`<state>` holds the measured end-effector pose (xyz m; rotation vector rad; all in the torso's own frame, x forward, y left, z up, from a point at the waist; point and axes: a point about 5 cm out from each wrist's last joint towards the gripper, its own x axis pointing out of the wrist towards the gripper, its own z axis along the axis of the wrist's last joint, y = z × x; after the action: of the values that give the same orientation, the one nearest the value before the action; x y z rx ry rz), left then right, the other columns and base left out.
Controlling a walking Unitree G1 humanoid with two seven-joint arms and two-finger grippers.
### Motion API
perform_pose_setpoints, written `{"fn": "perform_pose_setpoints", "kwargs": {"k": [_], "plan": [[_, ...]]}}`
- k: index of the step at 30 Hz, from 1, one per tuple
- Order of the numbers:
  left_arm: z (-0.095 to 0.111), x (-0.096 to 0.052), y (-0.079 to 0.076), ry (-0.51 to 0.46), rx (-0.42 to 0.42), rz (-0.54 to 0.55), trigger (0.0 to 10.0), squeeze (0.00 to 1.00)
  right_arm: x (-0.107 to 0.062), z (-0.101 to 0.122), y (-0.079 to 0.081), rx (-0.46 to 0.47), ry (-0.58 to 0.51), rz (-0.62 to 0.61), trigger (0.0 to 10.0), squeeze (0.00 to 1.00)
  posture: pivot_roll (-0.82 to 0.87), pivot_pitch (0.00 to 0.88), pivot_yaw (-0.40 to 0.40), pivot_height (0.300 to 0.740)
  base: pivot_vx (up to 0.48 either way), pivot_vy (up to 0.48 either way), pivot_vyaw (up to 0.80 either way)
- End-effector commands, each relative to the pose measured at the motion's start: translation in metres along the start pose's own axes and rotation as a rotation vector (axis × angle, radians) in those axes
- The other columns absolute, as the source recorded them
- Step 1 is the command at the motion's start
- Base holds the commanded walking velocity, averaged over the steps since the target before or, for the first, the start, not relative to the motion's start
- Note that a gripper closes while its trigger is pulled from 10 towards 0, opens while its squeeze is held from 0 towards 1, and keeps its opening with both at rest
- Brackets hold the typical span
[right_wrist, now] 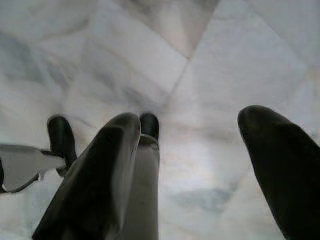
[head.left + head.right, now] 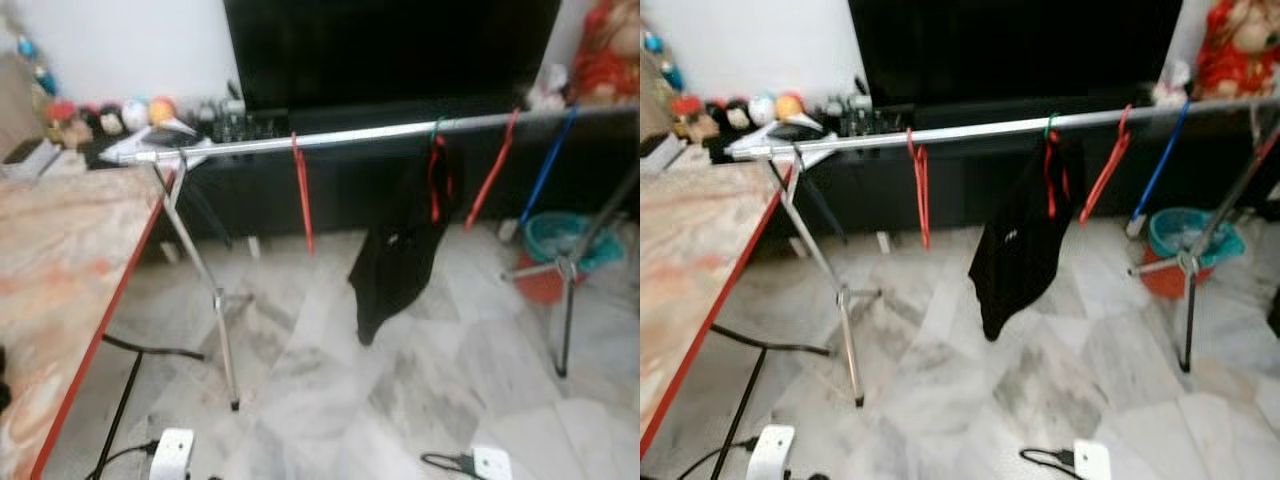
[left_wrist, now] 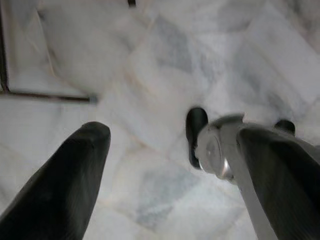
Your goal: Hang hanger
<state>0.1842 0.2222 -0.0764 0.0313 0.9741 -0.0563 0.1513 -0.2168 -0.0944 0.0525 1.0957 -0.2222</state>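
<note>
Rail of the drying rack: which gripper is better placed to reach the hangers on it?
Right, narrowly. Both the left gripper and right gripper hang open over the floor, but most hangers sit right of centre on the rail.

A silver rail (image 2: 340, 135) runs across the scene from nine o'clock up toward three, tilted slightly higher on the right. On it, a bare red hanger (image 2: 302, 190) dangles left of centre, seen edge-on. Just right of it, a second red hanger (image 2: 437, 175) with a green hook carries a black garment (image 2: 400, 250), slumped low. Then another empty red hanger (image 2: 492, 168), slanted, and a blue one (image 2: 548, 165) toward three o'clock.
</note>
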Motion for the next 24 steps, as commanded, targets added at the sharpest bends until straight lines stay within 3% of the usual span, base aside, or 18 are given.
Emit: {"fn": "perform_pose_setpoints", "kwargs": {"k": [1, 11, 24], "plan": [[-0.0109, -0.0025, 0.0039, 0.035, -0.009, 0.010, 10.0, 0.00, 0.0002, -0.0007, 0.0078, 0.008, 0.003, 0.018, 10.0, 0.00, 0.09, 0.000, 0.032, 0.732, -0.330, 0.000, 0.00], [-0.0104, -0.0024, 0.0037, 0.036, -0.009, 0.007, 10.0, 0.00, 0.0003, -0.0003, 0.0082, 0.010, 0.002, 0.018, 10.0, 0.00, 0.09, 0.000, 0.033, 0.732, -0.324, 0.000, 0.00], [-0.0109, -0.0023, 0.0038, 0.046, -0.002, 0.010, 10.0, 0.00, 0.0003, 0.0001, 0.0083, 0.008, 0.001, 0.021, 10.0, 0.00, 0.09, 0.000, 0.030, 0.732, 0.000, 0.000, 0.00]]}}
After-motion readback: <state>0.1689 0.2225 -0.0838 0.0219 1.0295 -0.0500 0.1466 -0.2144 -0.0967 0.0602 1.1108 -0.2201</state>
